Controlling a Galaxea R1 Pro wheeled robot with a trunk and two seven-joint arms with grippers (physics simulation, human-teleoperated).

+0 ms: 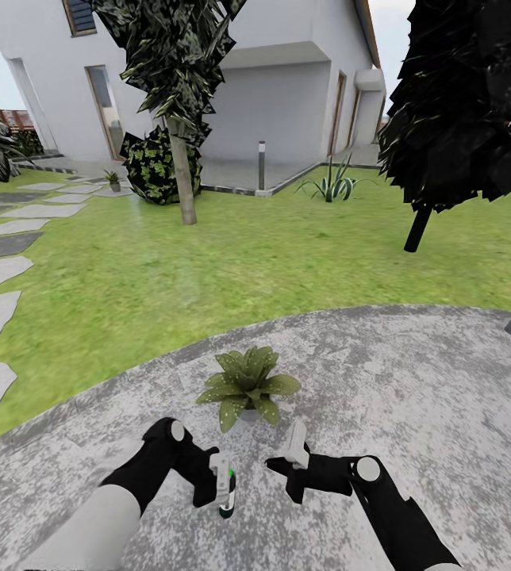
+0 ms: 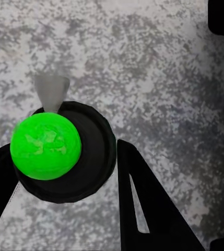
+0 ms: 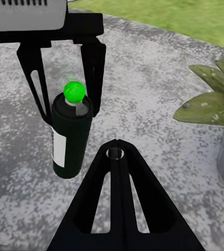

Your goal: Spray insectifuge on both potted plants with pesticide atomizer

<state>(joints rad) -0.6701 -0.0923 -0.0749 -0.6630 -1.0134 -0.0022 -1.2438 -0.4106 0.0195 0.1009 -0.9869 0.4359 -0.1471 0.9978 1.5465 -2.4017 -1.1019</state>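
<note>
Pesticide atomizer (image 1: 226, 493): pinched upright in left gripper (image 1: 222, 476) jaws. Right gripper (image 1: 293, 452): jaws pressed together. Risk: nozzle misaimed, spray missing nearby potted plant (image 1: 247, 386).

The right gripper (image 3: 118, 157) appears in the foreground as two black fingers pressed together, meeting at a single tip with nothing between them. Beyond it, the left gripper (image 3: 65, 68) hangs from a pale grey housing, its two black fingers straddling the pesticide atomizer (image 3: 70, 133). The atomizer is a slim dark bottle with a pale label band, a green top and a pale nozzle, held clear above the mottled grey patio (image 3: 143, 94). A potted plant (image 3: 213, 107) with speckled pointed green leaves stands on the patio to one side, apart from the bottle. A strip of green lawn (image 3: 195, 15) borders the far patio edge.
</note>
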